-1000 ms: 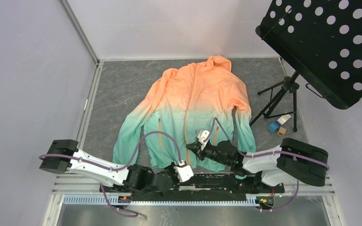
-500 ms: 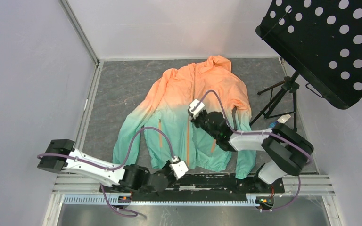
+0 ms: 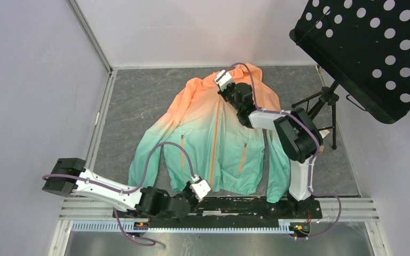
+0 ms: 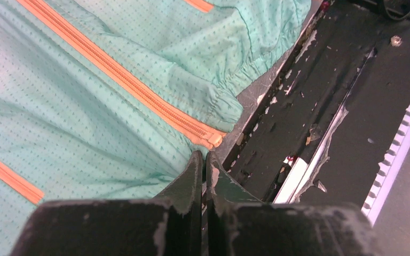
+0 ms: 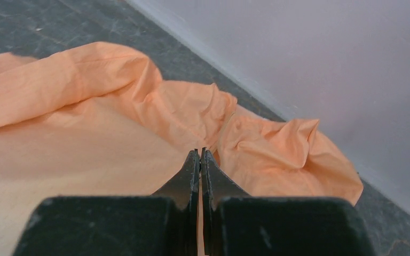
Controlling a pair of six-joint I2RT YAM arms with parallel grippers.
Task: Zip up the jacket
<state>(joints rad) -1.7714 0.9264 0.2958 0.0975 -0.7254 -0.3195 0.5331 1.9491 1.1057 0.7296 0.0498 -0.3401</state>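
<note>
Jacket lay flat on table, hood toward far edge. Left gripper shut at hem beside zip foot. Right gripper shut at collar, grip unclear. Zip still being pulled up; next: let go.

I can't make out a single word, number or logo from where I stand. The jacket carries no lettering I can read, and the close views of its fabric show only plain cloth and zip.
</note>
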